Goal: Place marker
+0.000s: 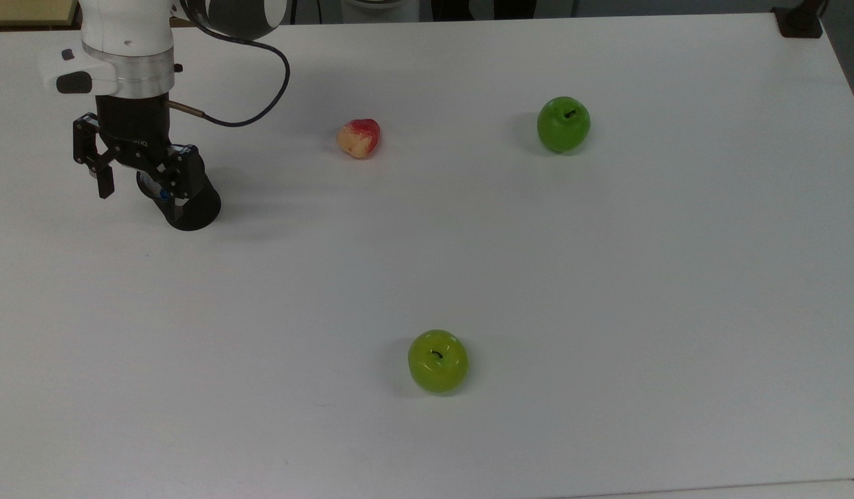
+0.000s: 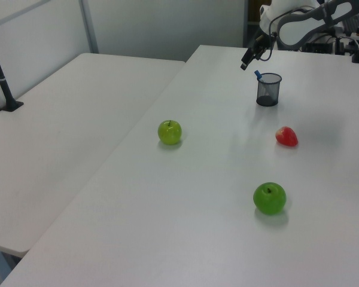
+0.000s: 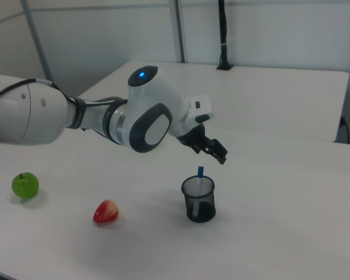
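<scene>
The tool (image 1: 139, 179) hangs above the black mesh cup (image 3: 199, 199) with its fingers spread apart and nothing between them. The marker (image 3: 200, 174) stands nearly upright inside that cup, its blue end poking above the rim, the rest showing through the mesh. The cup sits near the far left corner of the surface (image 1: 607, 277) in the top view. A red-yellow fruit (image 1: 359, 138) and two green apples (image 1: 563, 124) (image 1: 437, 360) lie well apart.
</scene>
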You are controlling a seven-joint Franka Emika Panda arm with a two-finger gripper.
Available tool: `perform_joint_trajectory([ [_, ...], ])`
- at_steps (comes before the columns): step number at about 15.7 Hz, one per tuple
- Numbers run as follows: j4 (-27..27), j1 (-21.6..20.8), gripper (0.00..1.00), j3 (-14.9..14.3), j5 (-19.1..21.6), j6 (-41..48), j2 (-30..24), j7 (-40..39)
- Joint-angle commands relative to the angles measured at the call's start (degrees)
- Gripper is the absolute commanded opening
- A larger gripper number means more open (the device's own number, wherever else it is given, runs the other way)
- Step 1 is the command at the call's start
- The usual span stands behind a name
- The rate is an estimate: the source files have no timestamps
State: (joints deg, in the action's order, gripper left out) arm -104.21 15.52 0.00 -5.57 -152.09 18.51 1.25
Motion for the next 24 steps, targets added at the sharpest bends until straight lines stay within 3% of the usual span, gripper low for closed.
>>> perform_joint_trajectory([
  [1,-1.26,-0.32,1.0,-0.27,0.04,-0.75,-0.84,-0.64],
  [3,-1.17,-0.32,1.0,-0.27,0.04,-0.49,-0.93,-0.64],
  [9,4.27,-2.33,1.0,-0.27,0.04,14.69,-2.94,-0.55],
  [17,10.43,-13.49,1.0,-0.62,-0.23,45.36,-11.64,-0.55],
  [21,10.43,-19.03,1.0,-1.41,-0.14,55.83,-16.47,-0.55],
  [24,10.43,-20.44,1.0,-1.41,0.03,59.54,-18.24,-0.46],
])
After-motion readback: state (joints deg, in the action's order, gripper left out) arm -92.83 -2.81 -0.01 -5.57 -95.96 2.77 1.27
